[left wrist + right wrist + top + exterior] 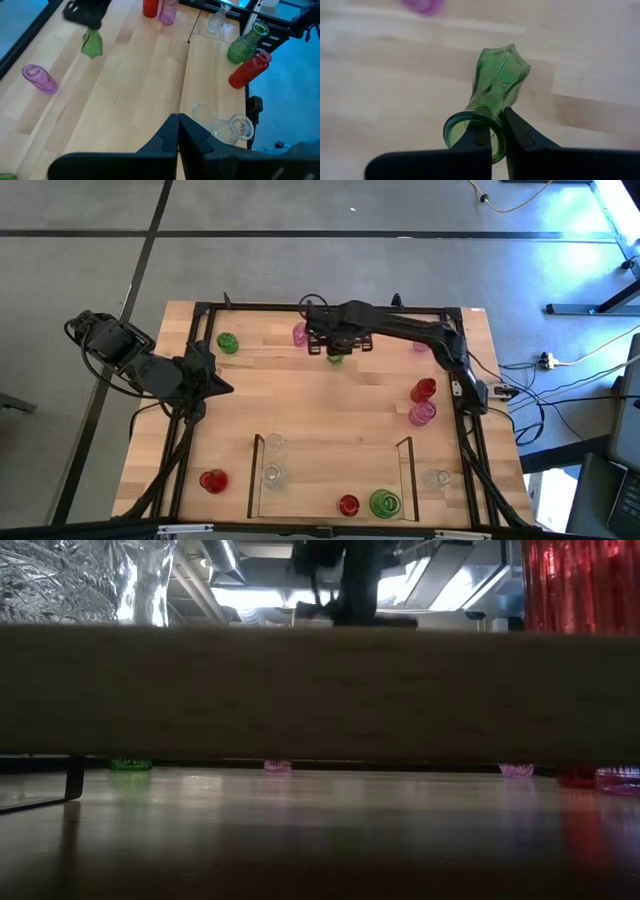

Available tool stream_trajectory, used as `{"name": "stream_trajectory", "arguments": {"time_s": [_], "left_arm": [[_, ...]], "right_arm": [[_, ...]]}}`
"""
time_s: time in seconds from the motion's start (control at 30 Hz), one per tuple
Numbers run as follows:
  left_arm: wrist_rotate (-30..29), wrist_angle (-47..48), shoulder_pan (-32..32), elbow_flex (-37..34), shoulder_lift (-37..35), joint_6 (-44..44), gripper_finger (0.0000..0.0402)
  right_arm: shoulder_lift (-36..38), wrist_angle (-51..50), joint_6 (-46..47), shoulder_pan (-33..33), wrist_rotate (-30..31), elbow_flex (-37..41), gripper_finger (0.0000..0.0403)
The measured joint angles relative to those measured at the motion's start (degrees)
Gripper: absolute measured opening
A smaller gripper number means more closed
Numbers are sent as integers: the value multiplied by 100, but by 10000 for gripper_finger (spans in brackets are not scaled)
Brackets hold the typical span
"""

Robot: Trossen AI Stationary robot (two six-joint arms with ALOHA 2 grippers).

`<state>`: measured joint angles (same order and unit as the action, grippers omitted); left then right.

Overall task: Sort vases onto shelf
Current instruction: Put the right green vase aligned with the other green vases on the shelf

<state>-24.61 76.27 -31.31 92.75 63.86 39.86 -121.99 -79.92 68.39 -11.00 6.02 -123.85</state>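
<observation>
My right gripper [337,346] is out over the table's far middle, shut on a green vase [336,358] that hangs under it. In the left wrist view the same green vase [92,44] hangs clear of the wood. My left gripper [207,376] waits shut above the table's left side and holds nothing. The shelf [406,470] lies at the near middle. On it stand two clear vases [273,460], a red vase [348,505] and a green vase [385,503]. My right gripper holds the green vase by its mouth rim [495,142], with one finger [480,142] over the mouth opening and the other [522,137] outside against the neck. The fingers come from above, pointing steeply down. The vase hangs below them, tilted, clear of the table.
Loose vases stand about the table: a green one [228,343] and a pink one [300,334] far left of my right gripper, red [423,390] and pink [422,413] at the right, clear [437,478] near right, and red [212,481] near left. A black frame [300,308] rings the tabletop.
</observation>
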Motion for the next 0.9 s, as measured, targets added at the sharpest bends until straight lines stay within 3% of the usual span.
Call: {"name": "stream_trajectory", "arguments": {"time_s": [0.17, 0.33, 0.5, 0.9], "left_arm": [[-15, 0, 0, 0, 1, -146, 0], [-15, 0, 0, 0, 0, -152, 0], [-17, 2, 0, 0, 2, -154, 0], [-140, -118, 7, 0, 215, -142, 0]], "right_arm": [[611, -149, -536, 344, -195, -5, 1], [1235, -924, -988, 798, -605, -7, 1], [1746, -968, -957, 1412, -1112, -22, 0], [1585, -992, -557, 2976, -1489, 304, 0]]}}
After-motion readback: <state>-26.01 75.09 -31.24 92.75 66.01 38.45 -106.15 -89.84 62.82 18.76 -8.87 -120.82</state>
